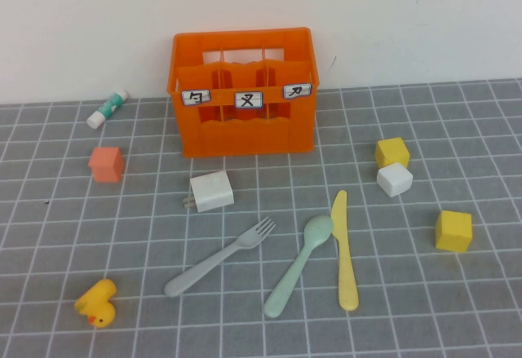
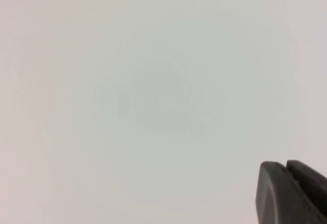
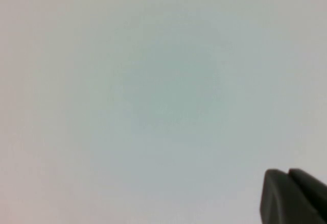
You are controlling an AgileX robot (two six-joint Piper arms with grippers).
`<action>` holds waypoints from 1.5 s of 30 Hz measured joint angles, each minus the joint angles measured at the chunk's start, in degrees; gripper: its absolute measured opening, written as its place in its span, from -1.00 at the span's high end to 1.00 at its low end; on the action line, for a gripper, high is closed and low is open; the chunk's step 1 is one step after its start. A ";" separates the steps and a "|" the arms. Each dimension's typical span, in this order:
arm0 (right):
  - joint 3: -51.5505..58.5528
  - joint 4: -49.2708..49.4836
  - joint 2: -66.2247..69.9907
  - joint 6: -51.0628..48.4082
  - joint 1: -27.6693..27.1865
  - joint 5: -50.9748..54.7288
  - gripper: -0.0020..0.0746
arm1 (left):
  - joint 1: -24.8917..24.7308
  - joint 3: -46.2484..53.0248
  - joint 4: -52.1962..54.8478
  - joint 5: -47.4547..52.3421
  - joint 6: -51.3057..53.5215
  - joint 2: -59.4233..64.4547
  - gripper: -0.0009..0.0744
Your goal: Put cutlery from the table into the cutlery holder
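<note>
The orange plastic cutlery holder [image 1: 243, 90] stands upright at the back of the table [image 1: 457, 317], close to the pale wall. It is a boxy crate with slotted walls and inner dividers, and three small white labels with black characters run across its front. The table is a flat grey surface ruled by thin white lines into square tiles.

All three cutlery pieces lie flat on the table in front of the crate, smooth matte plastic. The pale grey-green fork [image 1: 218, 257] lies on a slant, tines toward the crate. Beside it to the right, the mint-green spoon [image 1: 298, 265] slants the same way, its oval bowl just beside the blade of the pale yellow knife [image 1: 344, 249], which lies nearly straight, its tip toward the crate.

Between the fork and the crate rests a white charger plug [image 1: 211, 192]. Left of the crate are a white-and-green tube [image 1: 108, 108] and a salmon-orange cube [image 1: 107, 164]; a yellow rubber duck [image 1: 97, 302] sits near the front left. On the right, a yellow cube [image 1: 391, 152] touches a white cube [image 1: 395, 179], and another yellow cube [image 1: 453, 230] sits apart.

The left gripper [image 2: 291, 193] and the right gripper [image 3: 294, 196] each show only as a dark moulded corner against a blank pale surface in the wrist views, outside the high view; both are fully shut, holding nothing.
</note>
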 joint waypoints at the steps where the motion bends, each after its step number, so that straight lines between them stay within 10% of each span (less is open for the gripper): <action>1: 0.00 -0.06 0.00 0.00 0.00 -2.64 0.95 | 0.00 0.00 0.00 -2.49 0.00 0.00 0.98; 14: -1.98 0.18 0.00 1.27 0.00 -16.43 0.95 | 0.00 -4.29 6.88 -10.10 0.00 -0.22 0.98; 25: -28.80 -5.18 2.09 -2.90 0.00 23.35 0.95 | 0.00 -34.53 12.38 33.61 -3.17 4.06 0.98; 36: -34.71 0.71 15.83 -12.26 0.00 62.35 0.95 | 0.00 -37.37 -2.33 62.79 -1.34 21.54 0.98; 45: -34.28 17.22 31.71 -37.47 0.00 72.82 0.95 | 0.00 -37.78 -30.79 71.68 30.98 41.42 0.98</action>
